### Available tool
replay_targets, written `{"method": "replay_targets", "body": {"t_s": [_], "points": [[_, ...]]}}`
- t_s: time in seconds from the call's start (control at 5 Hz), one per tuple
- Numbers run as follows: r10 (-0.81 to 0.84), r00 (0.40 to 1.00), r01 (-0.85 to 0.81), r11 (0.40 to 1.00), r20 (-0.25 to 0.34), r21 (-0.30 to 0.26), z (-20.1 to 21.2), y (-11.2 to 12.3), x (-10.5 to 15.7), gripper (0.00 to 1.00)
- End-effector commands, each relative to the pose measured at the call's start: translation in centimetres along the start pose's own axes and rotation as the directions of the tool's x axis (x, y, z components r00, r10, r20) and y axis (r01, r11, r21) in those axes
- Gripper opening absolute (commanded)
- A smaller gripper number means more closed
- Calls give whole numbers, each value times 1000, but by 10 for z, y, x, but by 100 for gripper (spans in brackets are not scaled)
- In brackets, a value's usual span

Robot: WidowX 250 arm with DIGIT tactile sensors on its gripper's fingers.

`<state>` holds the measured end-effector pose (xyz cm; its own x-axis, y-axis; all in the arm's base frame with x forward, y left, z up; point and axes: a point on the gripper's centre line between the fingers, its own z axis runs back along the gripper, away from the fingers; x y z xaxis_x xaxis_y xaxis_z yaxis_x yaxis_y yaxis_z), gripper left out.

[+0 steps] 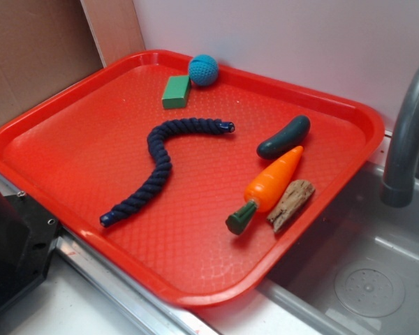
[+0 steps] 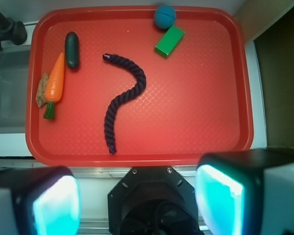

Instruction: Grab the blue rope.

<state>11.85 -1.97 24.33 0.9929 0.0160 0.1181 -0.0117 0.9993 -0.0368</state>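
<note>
Fig. Start of grasp; wrist view read left to right.

Far left, off the tray: faucet over sink. Along the tray's left edge: wood chunk, toy carrot, dark green cucumber, carrot touching the chunk, cucumber just beside the carrot tip. Centre: blue rope, lying loose in an S-curve on the tray floor, one capped end near the front edge, the other curling toward the rear; nothing touches it. Right of it, near the rear edge: green block w/ light blue knitted ball just behind. Bottom of frame: gripper, pads spread wide apart, nothing between them, hanging high over the tray's front rim, well apart from the rope.

Risks (judgement only):
- Rope is floppy. A grab at a capped end likely leaves most of it dragging; shiny cap may slip from the pads. Mid-span looks safer.
- Jaws must straddle the strand crosswise. Rope direction changes along the curve, so w/o wrist rotation the pads may close along it and push it aside.
- Low profile on a textured floor: descent too shallow closes on air; too deep jams fingertips into the tray.
- Gripper sits over the raised front rim, so a straight drop from here hits the rim, not the rope.
- Neighbours are well apart from the rope; collision w/ them unlikely.
</note>
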Motion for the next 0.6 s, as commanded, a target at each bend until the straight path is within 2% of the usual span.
{"method": "replay_targets", "body": {"t_s": [0.0,0.2,0.4], "points": [[0,1000,0,1000,0,0,0,0,0,100],[14,997,-11,999,-77,43,-53,10,21,100],[168,982,-169,986,-88,5,-97,16,25,100]]}}
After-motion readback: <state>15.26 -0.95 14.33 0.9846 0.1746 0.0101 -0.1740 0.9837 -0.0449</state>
